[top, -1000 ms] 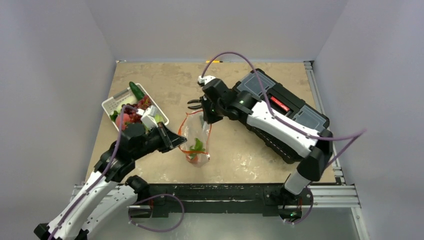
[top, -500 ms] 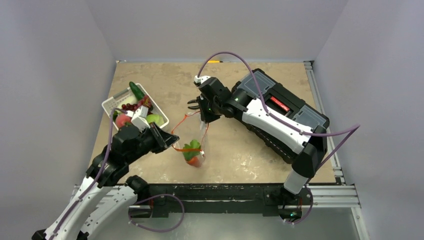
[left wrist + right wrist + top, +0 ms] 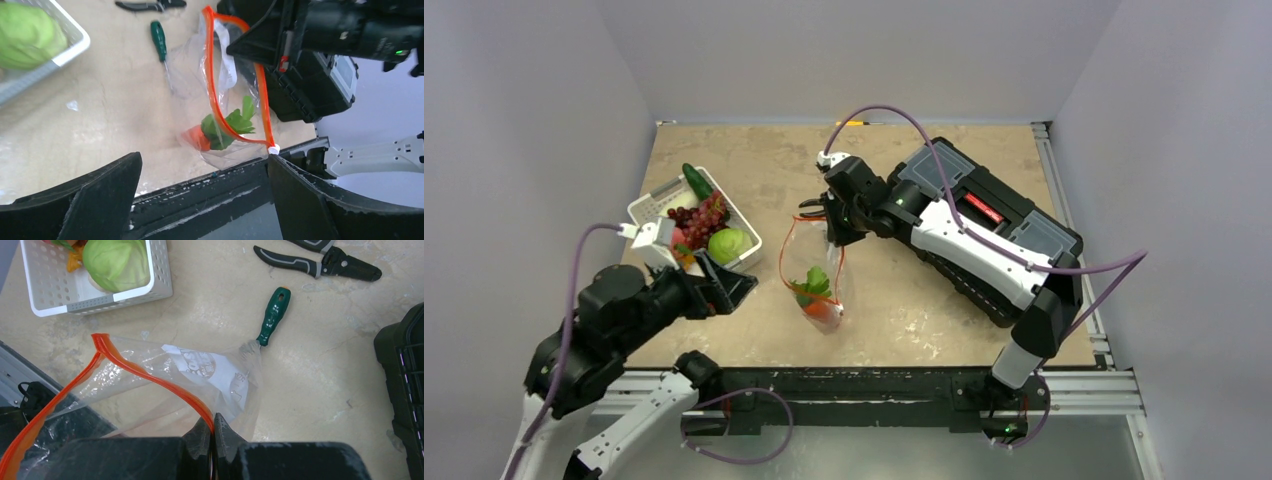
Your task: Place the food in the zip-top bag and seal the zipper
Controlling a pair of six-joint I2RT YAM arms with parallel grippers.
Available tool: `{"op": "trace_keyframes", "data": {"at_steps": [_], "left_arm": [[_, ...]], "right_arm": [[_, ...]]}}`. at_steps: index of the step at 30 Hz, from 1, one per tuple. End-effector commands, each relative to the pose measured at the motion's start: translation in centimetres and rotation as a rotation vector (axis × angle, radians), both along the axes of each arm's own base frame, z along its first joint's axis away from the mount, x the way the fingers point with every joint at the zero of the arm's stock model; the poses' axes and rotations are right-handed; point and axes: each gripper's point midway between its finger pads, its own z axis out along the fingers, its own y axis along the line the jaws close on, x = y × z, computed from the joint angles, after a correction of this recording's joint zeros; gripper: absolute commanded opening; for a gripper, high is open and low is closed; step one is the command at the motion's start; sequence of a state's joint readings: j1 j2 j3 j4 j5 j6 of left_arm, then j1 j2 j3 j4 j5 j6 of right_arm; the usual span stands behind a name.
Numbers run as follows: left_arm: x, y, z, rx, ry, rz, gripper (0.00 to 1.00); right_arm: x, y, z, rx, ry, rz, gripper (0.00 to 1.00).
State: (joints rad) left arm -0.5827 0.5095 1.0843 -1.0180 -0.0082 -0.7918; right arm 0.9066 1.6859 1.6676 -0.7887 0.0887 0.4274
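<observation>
The clear zip-top bag (image 3: pixel 812 268) hangs upright over the table, and my right gripper (image 3: pixel 829 226) is shut on the far end of its orange-red zipper (image 3: pixel 150 375). The pinch shows in the right wrist view (image 3: pixel 214 424). An orange carrot (image 3: pixel 199 138) with green leaves lies in the bag's bottom. The bag's mouth gapes, with a white slider (image 3: pixel 273 148) at its near end. My left gripper (image 3: pixel 729 284) stands open and empty to the left of the bag, apart from it; in its own view (image 3: pixel 204 167) the bag hangs ahead between the fingers. Grapes (image 3: pixel 700 213), cabbage (image 3: pixel 729 243) and cucumber (image 3: pixel 696 181) sit in the basket.
The white slotted basket (image 3: pixel 652 200) stands at the left, just behind my left gripper. A green-handled screwdriver (image 3: pixel 270 315) and black pliers (image 3: pixel 320 265) lie on the table beyond the bag. A black toolbox (image 3: pixel 999 215) lies under the right arm.
My left gripper has opened, let go of the bag's near edge and drawn back to the left. The bag now hangs from the right gripper alone.
</observation>
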Motion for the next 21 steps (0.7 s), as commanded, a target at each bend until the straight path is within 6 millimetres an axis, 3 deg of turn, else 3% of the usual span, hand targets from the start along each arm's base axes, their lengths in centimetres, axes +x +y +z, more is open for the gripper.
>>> {"op": "trace_keyframes", "data": {"at_steps": [1, 5, 9, 13, 16, 21], "left_arm": [[-2.1, 4.7, 1.6, 0.18, -0.09, 0.047, 0.97], [-2.7, 7.6, 3.6, 0.283, -0.194, 0.087, 0.97], [-1.7, 7.8, 4.2, 0.36, -0.262, 0.069, 0.99], [1.2, 7.7, 3.8, 0.452, -0.264, 0.108, 1.0], [3.6, 7.6, 2.3, 0.572, -0.2, 0.124, 1.0], [6.2, 9.6, 0.3, 0.683, -0.121, 0.24, 1.0]], "right_arm": [[0.5, -0.5, 1.7, 0.064, -0.049, -0.056, 0.0], [0.6, -0.5, 1.4, 0.088, -0.05, -0.09, 0.0], [0.5, -0.7, 1.8, 0.109, -0.048, -0.113, 0.0], [0.2, -1.2, 3.0, 0.147, -0.065, -0.13, 0.0], [0.0, -1.9, 3.3, 0.139, -0.074, -0.145, 0.0], [-0.1, -2.7, 2.9, 0.121, -0.087, -0.145, 0.0]]}}
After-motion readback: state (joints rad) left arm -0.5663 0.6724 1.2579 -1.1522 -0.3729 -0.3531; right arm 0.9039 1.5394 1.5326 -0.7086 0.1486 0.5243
